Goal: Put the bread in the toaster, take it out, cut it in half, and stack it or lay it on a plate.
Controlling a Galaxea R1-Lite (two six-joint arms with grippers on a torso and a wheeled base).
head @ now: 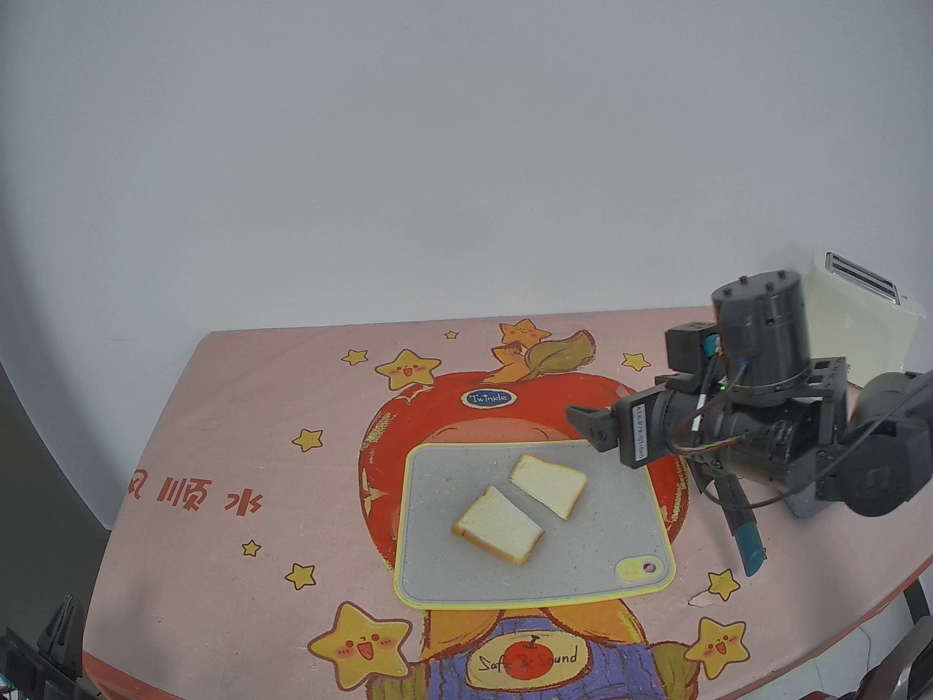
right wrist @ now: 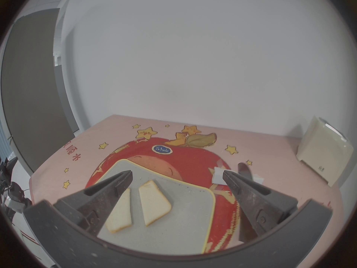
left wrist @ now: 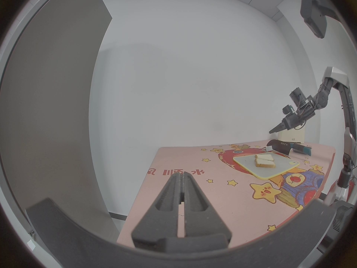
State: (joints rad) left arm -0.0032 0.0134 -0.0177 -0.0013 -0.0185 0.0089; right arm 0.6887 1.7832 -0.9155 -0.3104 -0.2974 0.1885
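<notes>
- Where's the left gripper [left wrist: 181,175]?
- Off the table's [head: 243,420] near left corner, fingers pressed together.
- And the bread?
- Two halves [head: 498,525] [head: 549,484] lie close together on the cutting board [head: 583,537]. The right gripper [right wrist: 177,174] hangs spread wide over its right edge. The toaster [head: 865,313] stands at the far right corner.

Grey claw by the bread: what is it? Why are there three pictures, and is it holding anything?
That claw is the right gripper, a robot's hand at the end of an arm. It is open and holds nothing. The head view comes from a camera on the robot's head, looking down at the table. The other two pictures come from cameras on its wrists. The left gripper is shut and empty, out past the table's left end. On the table lies a board with two bread halves side by side. A knife lies beside the board, and a toaster stands at the far right.
</notes>
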